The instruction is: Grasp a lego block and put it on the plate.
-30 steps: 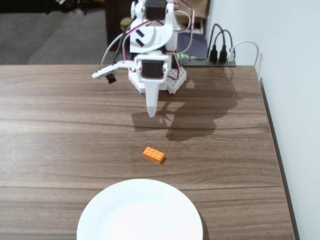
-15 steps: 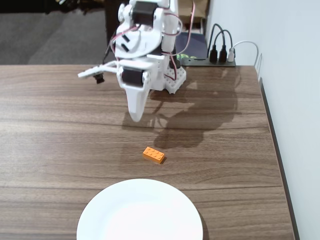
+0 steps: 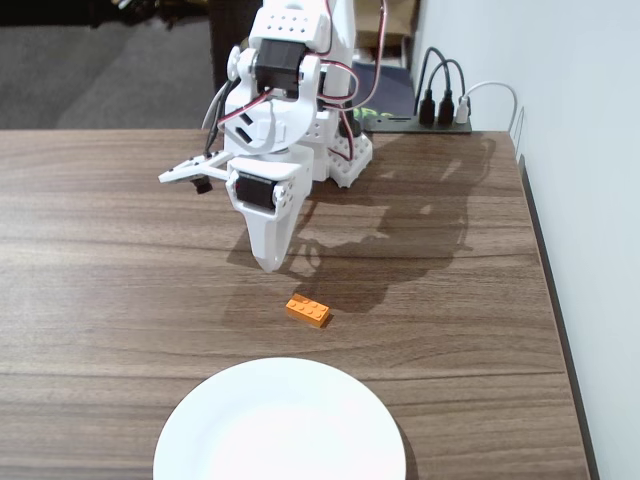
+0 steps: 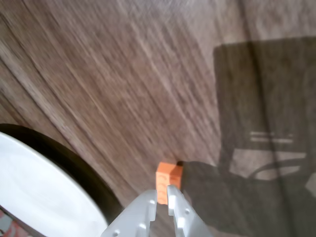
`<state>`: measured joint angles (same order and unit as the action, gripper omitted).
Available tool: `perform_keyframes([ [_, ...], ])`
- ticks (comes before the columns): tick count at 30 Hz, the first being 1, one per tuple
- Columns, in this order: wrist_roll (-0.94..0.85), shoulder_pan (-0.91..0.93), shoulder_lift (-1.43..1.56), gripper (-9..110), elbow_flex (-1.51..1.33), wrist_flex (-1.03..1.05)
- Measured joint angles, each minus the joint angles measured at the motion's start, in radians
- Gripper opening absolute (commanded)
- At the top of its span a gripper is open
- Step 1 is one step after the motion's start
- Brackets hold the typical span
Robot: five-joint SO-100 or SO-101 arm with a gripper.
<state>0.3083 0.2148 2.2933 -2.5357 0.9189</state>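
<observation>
The chief risk was that the pincer [image 4: 162,199] came down on the lego block [image 3: 308,311] nearly clenched, its tips set close together with only a thin gap and nothing held between them; unless they spread first, they would probably strike the studs and shove the brick across the surface [image 3: 120,260] instead of straddling it. The brick also lay skewed to the wood grain, so a poorly turned wrist could catch it corner to corner and let it twist free. In the fixed view the arm was folded low over its base at twelve o'clock, the pincer pointing down, its tip just short of the brick, which rested on the bare surface toward five o'clock of the tip. The plate [image 3: 280,425] lay at six o'clock, near the brick but apart from it.
</observation>
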Motion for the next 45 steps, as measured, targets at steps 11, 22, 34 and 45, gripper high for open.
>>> perform_keyframes([
  [11,0.12,-0.071,-0.115,9,0.028,-0.06],
  [22,0.183,-0.16,-0.138,17,0.031,-0.098],
  [34,0.253,-0.196,-0.186,20,0.032,-0.106],
  [45,0.264,-0.156,-0.196,20,0.034,-0.095],
])
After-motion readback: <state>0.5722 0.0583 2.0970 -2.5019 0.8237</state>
